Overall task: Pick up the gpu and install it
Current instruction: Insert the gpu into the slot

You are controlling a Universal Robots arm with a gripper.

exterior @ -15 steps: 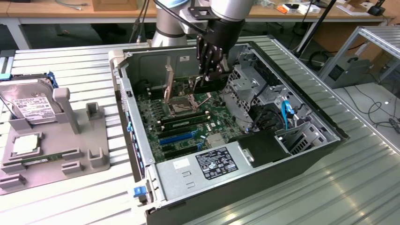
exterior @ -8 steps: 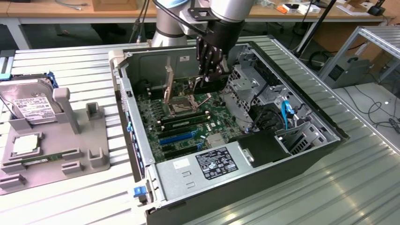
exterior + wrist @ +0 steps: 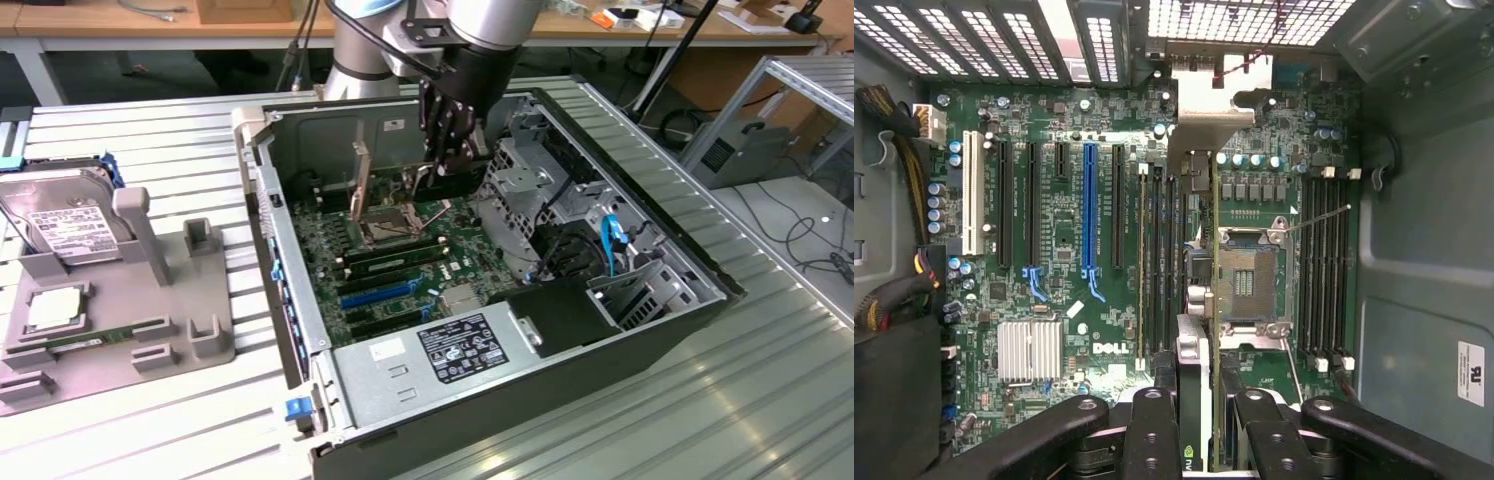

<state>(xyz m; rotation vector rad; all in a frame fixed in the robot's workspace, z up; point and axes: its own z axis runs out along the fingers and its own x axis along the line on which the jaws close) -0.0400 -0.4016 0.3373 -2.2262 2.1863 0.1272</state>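
Black two-finger gripper, jaws mostly closed, holds the thin dark rectangular gpu card with its silver end bracket edge-on above the green motherboard: light, stiff, fragile, so best pinched by its edges.

**Around the open case**

Open computer case lying on its side on a ribbed metal table, green motherboard exposed inside. Near end of the case: silver power supply with a black label. Toward the exterior view's right inside the case: drive cage and a blue cable. On the board: blue expansion slot, white slot, open CPU socket, finned silver heatsink. On the exterior view's left: grey parts holder carrying a silver hard drive with a white label. Far side: wooden desks.
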